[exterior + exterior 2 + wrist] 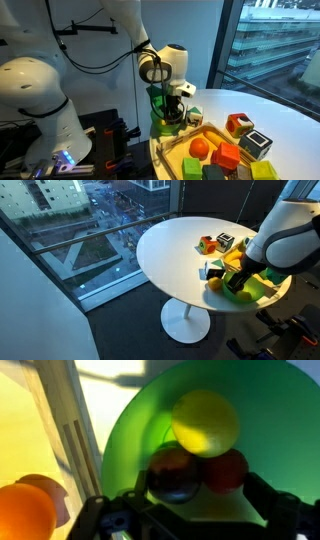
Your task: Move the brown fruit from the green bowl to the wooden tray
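In the wrist view the green bowl (130, 420) fills most of the frame. It holds the dark brown fruit (174, 472), a red fruit (229, 470) and a yellow fruit (205, 422), all touching. My gripper (200, 505) is open low inside the bowl, its dark fingers either side of the brown and red fruits, just short of them. In both exterior views the gripper (173, 108) (238, 277) hangs over the bowl (163, 127) (258, 294) at the table's edge. The wooden tray (178, 146) (40, 430) lies beside the bowl.
An orange fruit (198, 147) (25, 512) lies in the tray with red (226, 157) and green (213, 172) blocks. Patterned cubes (255, 143) (238, 124) stand on the round white table (170, 250). A window is close behind.
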Robot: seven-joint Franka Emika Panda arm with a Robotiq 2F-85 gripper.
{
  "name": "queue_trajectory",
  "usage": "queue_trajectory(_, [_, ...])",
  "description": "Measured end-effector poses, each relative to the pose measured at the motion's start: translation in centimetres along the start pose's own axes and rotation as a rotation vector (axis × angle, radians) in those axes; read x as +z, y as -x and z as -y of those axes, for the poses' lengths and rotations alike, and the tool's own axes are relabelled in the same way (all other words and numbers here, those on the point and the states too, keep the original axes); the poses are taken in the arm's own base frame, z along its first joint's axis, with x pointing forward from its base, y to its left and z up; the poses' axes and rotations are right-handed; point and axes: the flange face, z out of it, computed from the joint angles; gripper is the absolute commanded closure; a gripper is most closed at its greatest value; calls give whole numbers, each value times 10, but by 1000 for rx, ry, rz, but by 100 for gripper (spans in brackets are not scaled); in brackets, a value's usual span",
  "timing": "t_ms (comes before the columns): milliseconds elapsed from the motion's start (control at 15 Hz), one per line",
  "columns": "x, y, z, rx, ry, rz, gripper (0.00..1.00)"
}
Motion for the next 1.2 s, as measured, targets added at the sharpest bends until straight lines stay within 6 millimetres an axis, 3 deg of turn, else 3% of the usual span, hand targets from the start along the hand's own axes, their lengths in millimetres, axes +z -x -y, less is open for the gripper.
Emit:
queue_trajectory(133, [-3, -1, -2, 4, 1, -10, 43])
queue_trajectory(333, [-5, -2, -7, 14, 1, -16, 69])
queue_trajectory(400, [-5, -2, -7, 17, 1, -16, 71])
queue_trajectory(1200, [-10, -1, -14, 33, -2, -12, 72])
